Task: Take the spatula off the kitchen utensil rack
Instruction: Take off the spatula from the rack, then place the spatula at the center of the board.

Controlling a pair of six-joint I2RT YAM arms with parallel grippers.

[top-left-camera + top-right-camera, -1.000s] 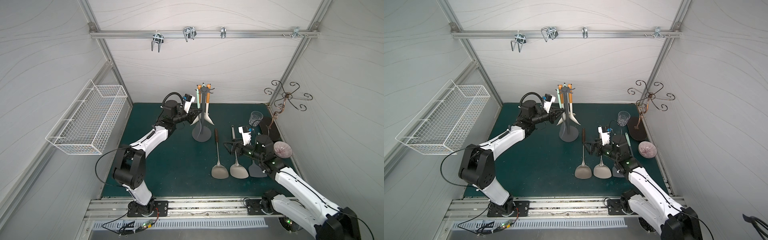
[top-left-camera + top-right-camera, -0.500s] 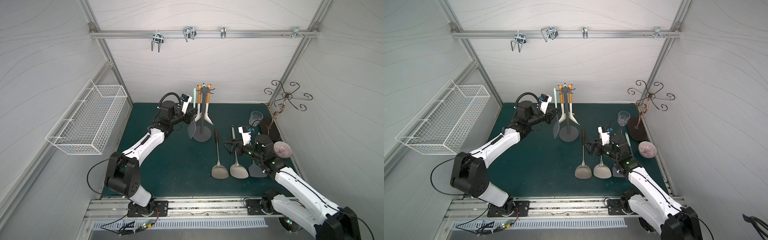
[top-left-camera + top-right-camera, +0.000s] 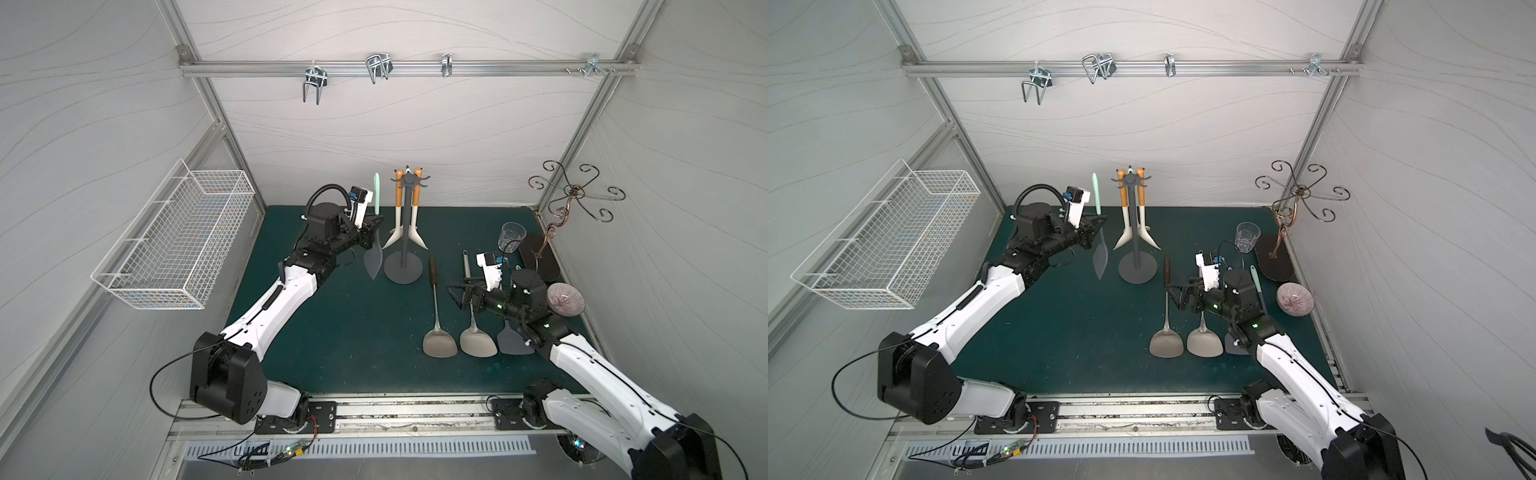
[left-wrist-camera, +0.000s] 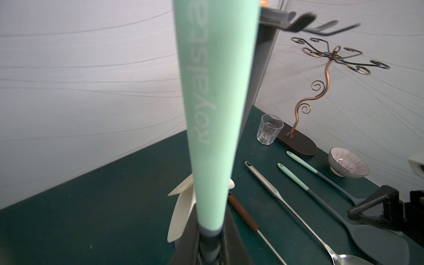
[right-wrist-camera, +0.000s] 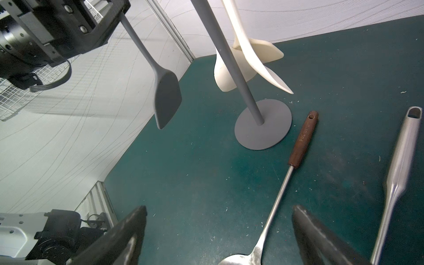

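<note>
White wire basket (image 3: pixel 174 241) on the side wall, far left of the kitchen utensil rack (image 3: pixel 402 270); dark green mat (image 3: pixel 332 332) under everything else.

Closer to the rack, on its left: left gripper (image 3: pixel 371 226) clenched on the spatula (image 3: pixel 373 259), at the dark neck just under the mint-green handle; holds it upright, grey blade down, off the hooks and just left of the rack's round base; in both top views, handle tip apart from the star-shaped crown and at about its height; in the right wrist view, the spatula (image 5: pixel 166 91) hanging clear of the mat and not touching the rack (image 5: pixel 263 130).

On the rack itself: two cream utensils (image 3: pixel 394 241) with orange handles, hanging either side of the pole, and a third cream one mostly hidden behind it, heads splayed out near the base.

Right of the rack, flat on the mat: wood-handled steel turner (image 3: pixel 434 316) and all-steel turner (image 3: pixel 478 343) side by side, heads toward the robot's side; just right of these, a grey-bladed turner (image 3: pixel 513 343), partly hidden under the right arm.

Above those handles: right gripper (image 3: pixel 461 293), jaws spread wide, grasping nothing; in the right wrist view, both fingers (image 5: pixel 137 218) well apart over the mat.

Further right of the rack: clear glass (image 3: pixel 510 237); copper scrolled stand (image 3: pixel 571 195) on a dark oval base; ribbed bowl (image 3: pixel 565 299) near the right wall.
</note>
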